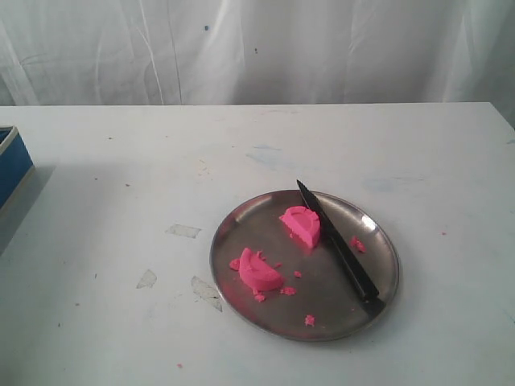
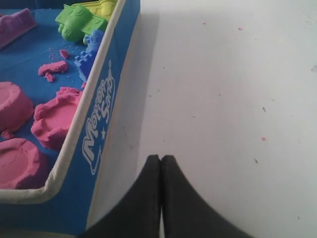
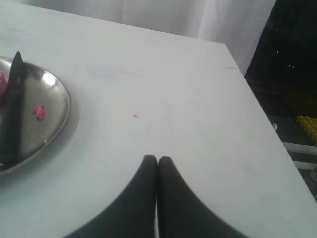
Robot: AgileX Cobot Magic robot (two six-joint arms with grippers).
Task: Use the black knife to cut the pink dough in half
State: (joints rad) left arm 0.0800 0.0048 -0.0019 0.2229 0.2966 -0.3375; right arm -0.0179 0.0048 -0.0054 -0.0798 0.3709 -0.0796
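Two half-round chunks of the pink dough lie apart on the steel plate: one half toward the back, the other half at the front left. The black knife lies across the plate's right side, its tip beside the back half; it also shows in the right wrist view as the black knife. Neither arm appears in the exterior view. My left gripper is shut on nothing above bare table, beside the blue tray. My right gripper is shut and empty, off to the side of the plate.
A blue sand tray holds pink sand lumps and coloured moulds; its corner shows at the exterior view's left edge. Pink crumbs dot the plate. The table's right edge drops off near my right gripper.
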